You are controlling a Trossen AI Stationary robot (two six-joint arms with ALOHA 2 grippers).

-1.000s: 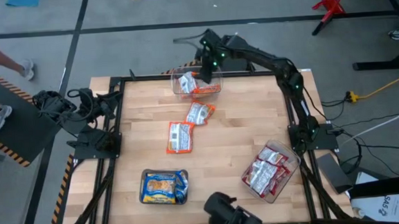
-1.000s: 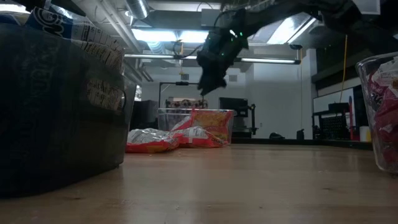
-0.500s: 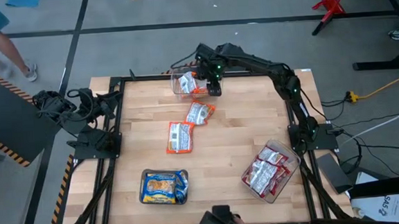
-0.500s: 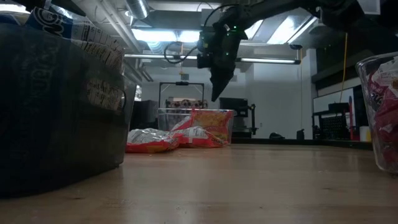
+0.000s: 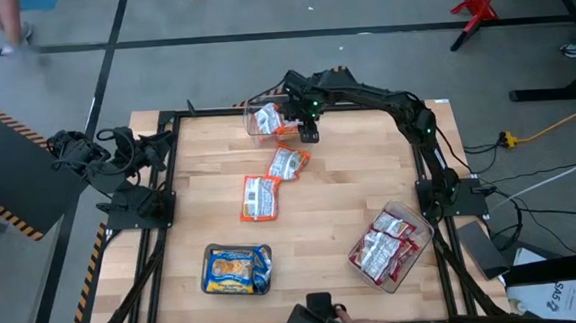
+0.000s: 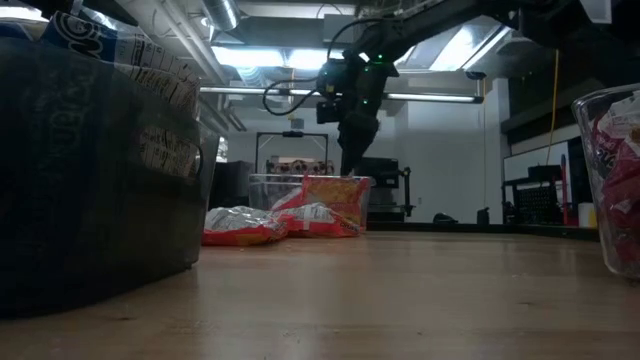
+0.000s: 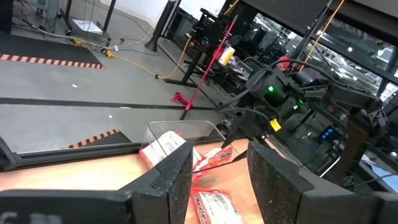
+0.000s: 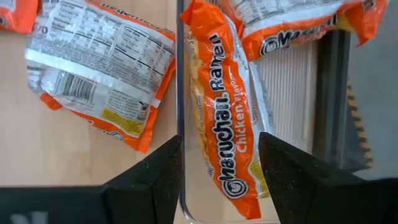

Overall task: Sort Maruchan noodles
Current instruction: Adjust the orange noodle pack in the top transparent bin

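A clear tub (image 5: 268,116) at the table's far edge holds orange Maruchan noodles packets. One packet (image 8: 227,124) lies along the tub's wall (image 8: 181,93), and another (image 8: 298,25) lies beyond it. My right gripper (image 8: 219,140) is open and points down just over the tub (image 6: 270,190). Its fingers stand on either side of the first packet without touching it. Two more orange packets (image 5: 288,163) (image 5: 259,198) lie flat on the table at mid-table. My left gripper (image 7: 219,149) is open and empty at the table's left edge.
A dark tub of blue-and-yellow packets (image 5: 237,268) stands near the front edge. A clear tub of red-and-white packets (image 5: 386,244) stands at the front right. Bare wood lies between them. The table's black frame (image 5: 165,119) runs along its edges.
My right gripper has come down toward the far tub and a little toward the near edge. It has rolled and tipped from slanting to pointing almost straight down, and it stays open. The packets have not moved.
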